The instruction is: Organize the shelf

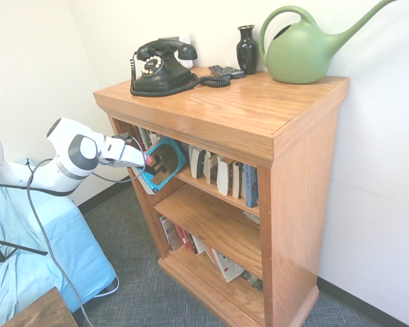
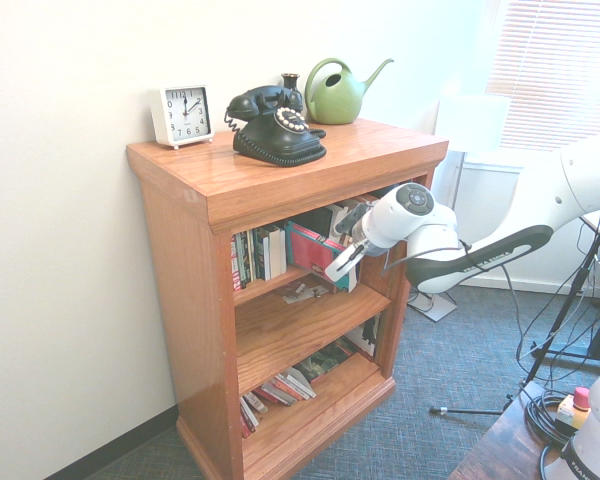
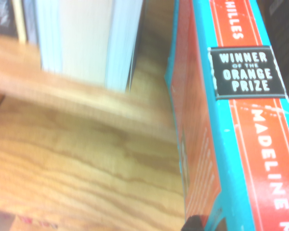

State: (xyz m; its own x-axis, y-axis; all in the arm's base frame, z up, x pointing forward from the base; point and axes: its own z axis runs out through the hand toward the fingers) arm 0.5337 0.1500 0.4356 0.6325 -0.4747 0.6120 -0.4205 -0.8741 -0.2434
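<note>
One white robot arm [image 2: 480, 245] reaches toward the front of the warm orange-brown wooden bookcase [image 1: 211, 191], which stands against the pale wall with its thick overhanging top and three tiers. We see its two-finger gripper [image 2: 346, 258] clenched on a blue-edged book with a red-orange spine [image 3: 260, 125], holding it tilted at the opening of the upper tier. In the wrist view we read "WINNER OF THE ORANGE PRIZE" on a black label across that spine, with "MADELINE" further along it. One cover of the book looks pinkish red to us in the second exterior view, while the first exterior view shows us the other, with a dark figure on a brown ground inside a blue border.

On the same tier we can see a row of upright pale-paged books [image 1: 211, 168], ending in a blue-spined book [image 1: 250, 186]. The middle tier bears some flat printed items [image 2: 305, 291], too small for us to make out. On the bottom tier we find a row of leaning books [image 2: 278, 388], several of them slanted against one another.

Along the top we see a square white clock [image 2: 182, 115], a black rotary telephone with a coiled cord [image 1: 162, 71], a dark remote control [image 1: 226, 71], a glossy black vase [image 1: 247, 50] and a green long-spouted watering can [image 1: 298, 54]. Beside the bookcase, light blue cloth [image 1: 58, 225] drapes over something that we cannot identify.
</note>
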